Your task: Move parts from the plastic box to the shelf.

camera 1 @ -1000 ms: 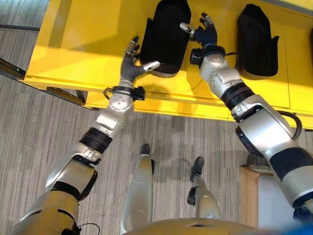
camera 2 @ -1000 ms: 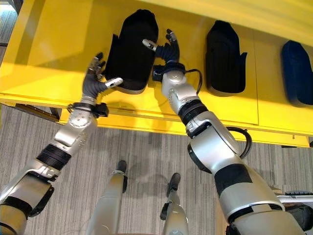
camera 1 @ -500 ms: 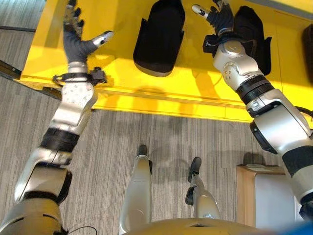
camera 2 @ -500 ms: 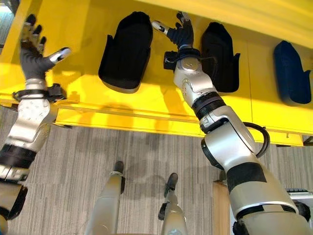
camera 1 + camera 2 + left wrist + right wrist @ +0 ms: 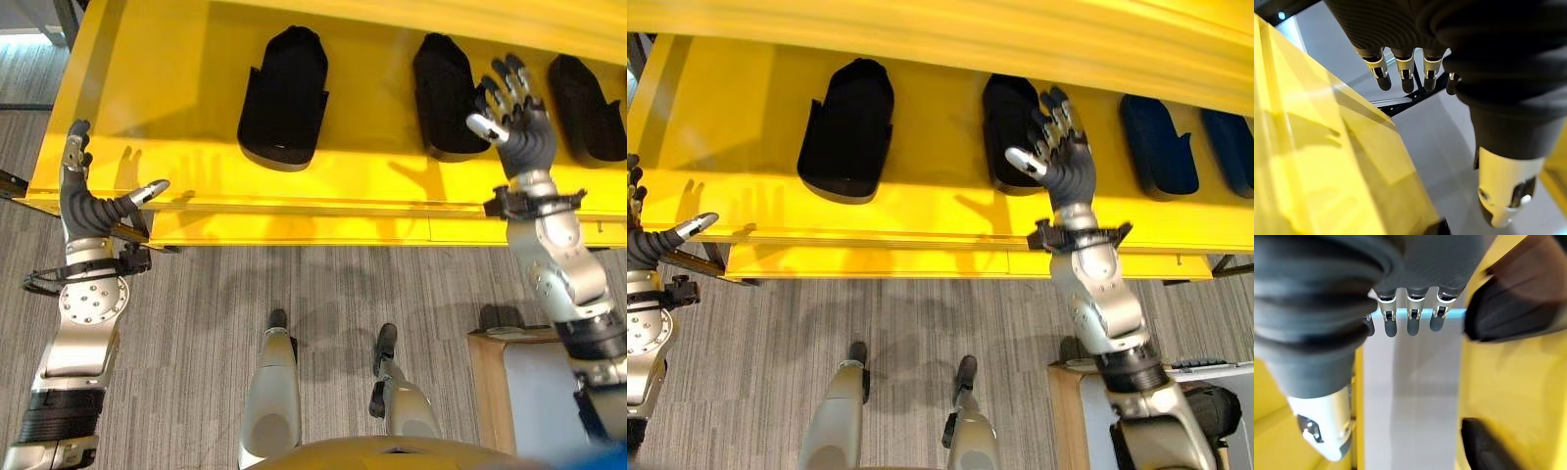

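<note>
A yellow shelf (image 5: 176,108) runs across the top of the eye views. On it lie a black moulded part (image 5: 284,93), a second black part (image 5: 446,93) and a third (image 5: 588,98), with dark blue ones (image 5: 1156,142) further right. My left hand (image 5: 88,206) is open and holds nothing, at the shelf's front left corner, well left of the first part. My right hand (image 5: 514,122) is open and empty, raised in front of the shelf between the second and third parts. Straight fingers (image 5: 1403,73) show in the left wrist view, and straight fingers (image 5: 1413,313) in the right wrist view.
The shelf's front lip (image 5: 323,220) overhangs a grey striped carpet (image 5: 323,284). A wooden-edged box with a pale inside (image 5: 519,382) stands on the floor at the lower right, beside my right arm.
Both hands have let go of the first black part, which stays on the shelf. My left hand swung left and back to the shelf corner; my right hand swung right. The camera shifted too.
</note>
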